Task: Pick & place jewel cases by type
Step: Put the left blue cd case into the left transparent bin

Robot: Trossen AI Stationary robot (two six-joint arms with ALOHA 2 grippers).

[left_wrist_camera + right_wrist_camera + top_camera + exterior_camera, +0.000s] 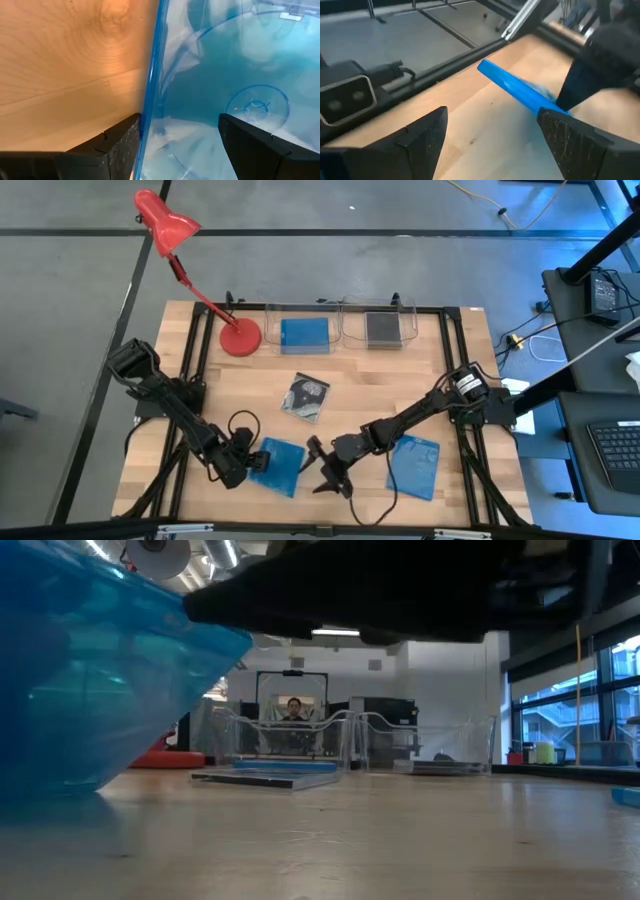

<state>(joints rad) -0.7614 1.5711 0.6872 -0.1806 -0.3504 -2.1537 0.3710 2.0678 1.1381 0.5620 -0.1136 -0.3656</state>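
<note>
We see a pale plywood surface (340,375) in a black metal frame, standing on a grey floor (330,260). At its 11 o'clock corner stands a red desk lamp (238,337), its shade reaching out past the edge. Along the 12 o'clock edge sit two clear trays: the left tray (303,330) holds a blue jewel case (305,333), the right tray (382,326) a dark grey jewel case (382,329). Near the centre lies a clear jewel case (306,396) with a silvery disc showing.

At 7 o'clock the left gripper (247,463) has its jaws part open around the edge of a second blue jewel case (278,466); the left wrist view shows one finger (117,145) under the case and the other over it, and the low view shows the case (90,680) tilted up off the wood. We cannot tell whether the fingers actually touch it.

The right gripper (322,467) sits at 6 o'clock, just beside that case, released and holding nothing. A third blue jewel case (414,466) lies flat at 5 o'clock.

At 3 o'clock, off the surface, a side desk (600,430) carries a keyboard (618,445). In the low view, beyond the trays, we see a person (294,710) seated, ceiling lights and large windows (575,710).
</note>
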